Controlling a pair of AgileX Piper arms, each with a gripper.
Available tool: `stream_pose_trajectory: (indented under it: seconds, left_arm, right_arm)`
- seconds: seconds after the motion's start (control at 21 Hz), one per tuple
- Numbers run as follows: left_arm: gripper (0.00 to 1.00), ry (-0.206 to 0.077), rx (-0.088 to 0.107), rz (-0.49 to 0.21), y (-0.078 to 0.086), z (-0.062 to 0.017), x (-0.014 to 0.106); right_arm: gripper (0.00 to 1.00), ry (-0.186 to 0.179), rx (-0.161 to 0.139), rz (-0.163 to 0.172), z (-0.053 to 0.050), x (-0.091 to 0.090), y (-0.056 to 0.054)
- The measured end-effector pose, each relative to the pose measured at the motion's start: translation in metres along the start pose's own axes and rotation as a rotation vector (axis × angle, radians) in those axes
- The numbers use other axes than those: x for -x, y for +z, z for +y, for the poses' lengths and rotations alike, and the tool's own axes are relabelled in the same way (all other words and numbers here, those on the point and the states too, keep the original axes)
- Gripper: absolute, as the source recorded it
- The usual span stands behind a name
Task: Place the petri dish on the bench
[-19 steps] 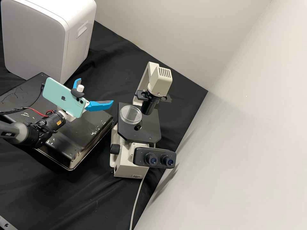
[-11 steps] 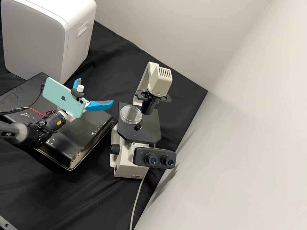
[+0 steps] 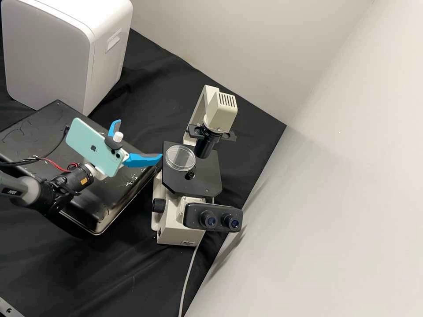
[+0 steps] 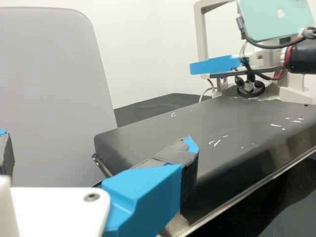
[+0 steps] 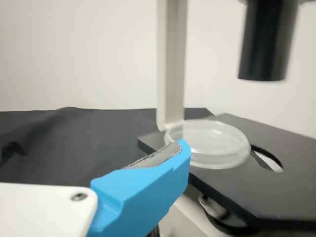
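Microscope (image 3: 196, 182) beside black tray (image 3: 115, 190); white appliance (image 3: 61, 48) behind.

**Right end effector (image 3: 139, 138), left end effector (image 4: 96, 148): both spread wide**

The right arm (image 3: 26, 191) enters from the high view's left edge, forearm slanting up to the wrist, blue fingers (image 3: 143, 158) far apart. The left's out of that view, fingers likewise apart.

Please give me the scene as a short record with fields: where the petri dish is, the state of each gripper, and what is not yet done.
petri dish: lies flat on the black stage of the microscope, not on the bench
right gripper: open, one fingertip close to the dish's rim; contact cannot be told
left gripper: open, low beside the black tray, next to the white appliance
task state: dish not yet grasped
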Motion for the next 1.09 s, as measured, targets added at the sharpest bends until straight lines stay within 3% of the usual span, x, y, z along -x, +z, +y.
stream_pose_trajectory:
  seconds: [0.33,0.57,0.76,1.09]
  left_arm:
    - [1.0,-0.003,-0.003,-0.002,0.0,-0.0005,0.0]
    - [1.0,-0.003,-0.003,-0.008,0.001,-0.0007,0.0]
    - [1.0,-0.005,-0.004,-0.011,0.002,-0.0009,0.0]
    - [1.0,-0.009,-0.009,-0.011,0.002,-0.0018,0.0]
  right_arm:
    - [1.0,0.031,-0.011,-0.01,0.014,0.01,0.011]
    - [1.0,0.06,-0.005,-0.041,0.024,0.011,0.023]
    - [1.0,0.062,-0.004,-0.071,0.025,0.01,0.032]
    - [1.0,0.06,0.008,-0.083,0.024,-0.005,0.04]
